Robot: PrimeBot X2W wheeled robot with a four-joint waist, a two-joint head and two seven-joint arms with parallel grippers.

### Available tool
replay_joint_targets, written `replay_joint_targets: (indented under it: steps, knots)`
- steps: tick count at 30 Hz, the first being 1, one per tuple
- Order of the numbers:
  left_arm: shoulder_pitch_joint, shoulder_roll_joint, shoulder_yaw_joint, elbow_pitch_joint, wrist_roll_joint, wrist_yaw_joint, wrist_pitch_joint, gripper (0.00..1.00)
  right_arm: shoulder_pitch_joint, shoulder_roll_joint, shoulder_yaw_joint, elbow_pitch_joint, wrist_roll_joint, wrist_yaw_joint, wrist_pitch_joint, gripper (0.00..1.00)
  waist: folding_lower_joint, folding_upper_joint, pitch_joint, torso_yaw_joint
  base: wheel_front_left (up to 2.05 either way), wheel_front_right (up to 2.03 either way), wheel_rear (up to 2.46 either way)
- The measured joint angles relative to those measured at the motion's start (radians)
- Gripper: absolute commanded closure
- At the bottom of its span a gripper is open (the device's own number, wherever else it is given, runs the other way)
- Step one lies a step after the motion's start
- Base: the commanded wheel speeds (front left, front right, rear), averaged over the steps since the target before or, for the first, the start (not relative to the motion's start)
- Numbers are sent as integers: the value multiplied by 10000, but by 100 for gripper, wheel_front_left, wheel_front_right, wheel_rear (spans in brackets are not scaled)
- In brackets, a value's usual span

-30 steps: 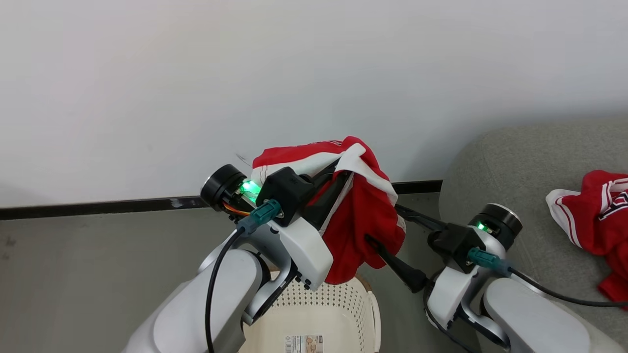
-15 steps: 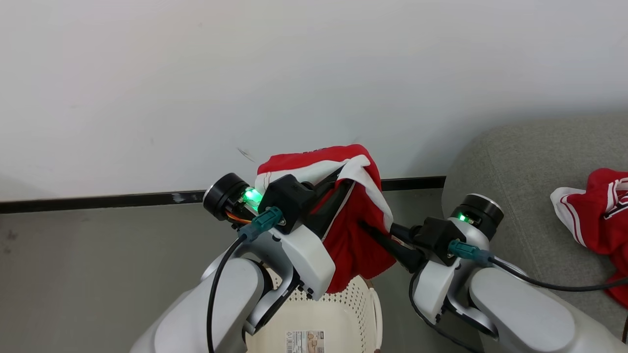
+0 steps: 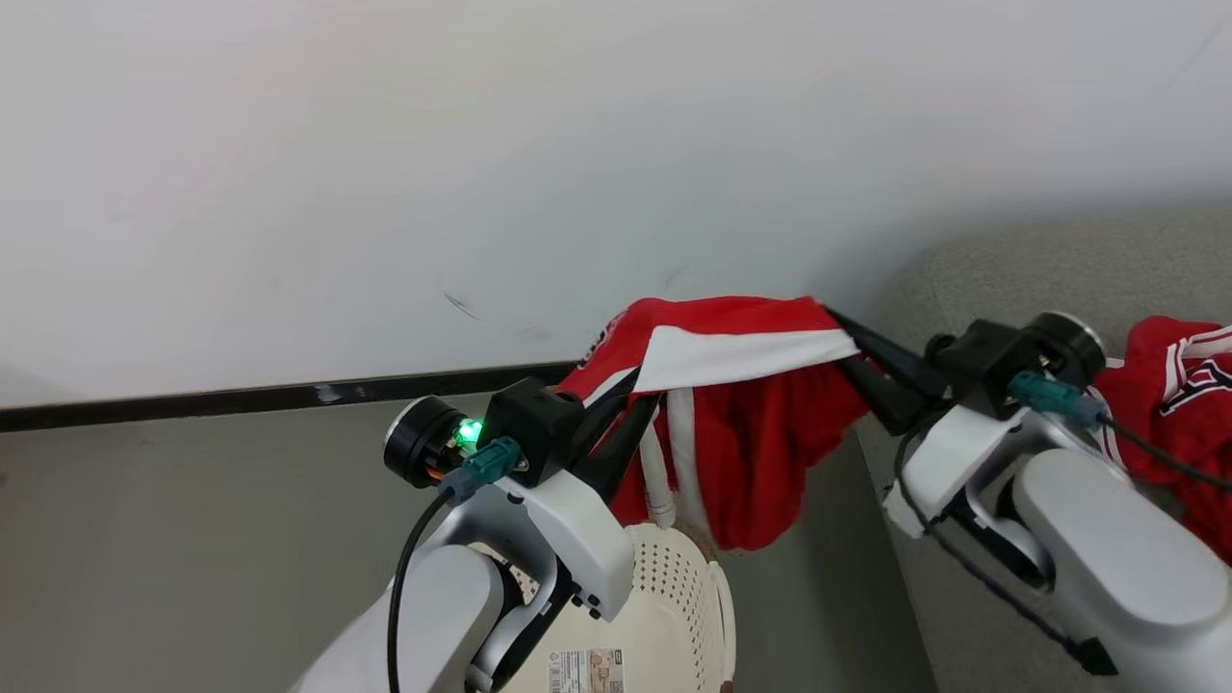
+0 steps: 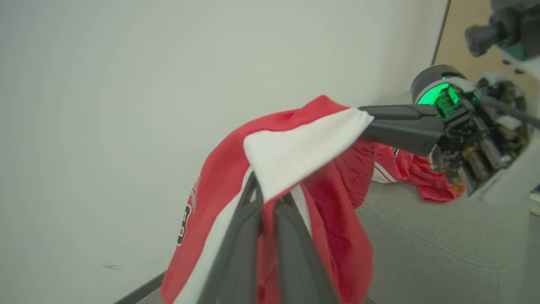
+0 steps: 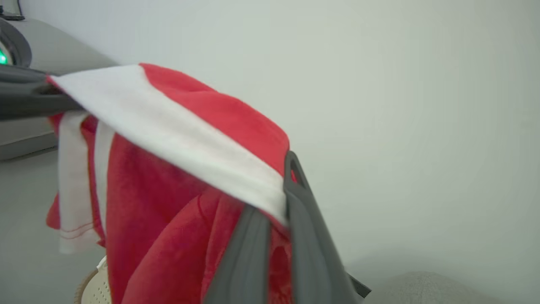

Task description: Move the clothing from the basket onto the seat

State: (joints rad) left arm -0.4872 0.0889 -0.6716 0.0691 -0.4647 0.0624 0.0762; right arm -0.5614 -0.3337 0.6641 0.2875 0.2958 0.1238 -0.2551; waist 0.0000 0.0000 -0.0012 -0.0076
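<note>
A piece of red clothing with a white band hangs stretched between my two grippers, above the cream basket. My left gripper is shut on its left end and my right gripper is shut on the white band's right corner. In the left wrist view my own left gripper pinches the clothing, with the right gripper holding the far corner. The right wrist view shows my right gripper clamped on the clothing. The grey seat lies to the right.
A second red garment lies on the seat behind my right arm, also seen as a red garment in the left wrist view. A white wall with a dark skirting strip runs behind. The basket rim shows below the cloth.
My right gripper has shut on the garment's white corner and pulled it up and to the right, spreading the cloth out. The head camera has also shifted.
</note>
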Motion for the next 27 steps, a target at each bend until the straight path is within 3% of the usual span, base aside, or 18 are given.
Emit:
replay_joint_targets:
  steps: [1,2,14,21,27]
  knots:
    - [63,-10,2,33,-15,0,-52,5,0,-56,-265,-19,17,0,0,100,0,0,-3,-34,0,0,0]
    - [107,-23,2,52,-23,13,-107,0,1,-98,-539,-52,21,12,0,100,0,0,-7,-70,0,0,0]
    - [787,-201,-58,150,-278,111,-882,0,888,-819,-3764,-305,-54,82,0,100,0,0,-146,-621,0,0,0]
    - [1039,-249,-320,174,-370,54,-1223,0,1962,-886,-5789,-646,-412,82,0,100,0,0,-235,-1021,0,0,0]
    - [1157,-267,-637,253,-372,-48,-1402,0,3005,-763,-6658,-1026,-702,82,0,100,0,0,-291,-1404,0,0,0]
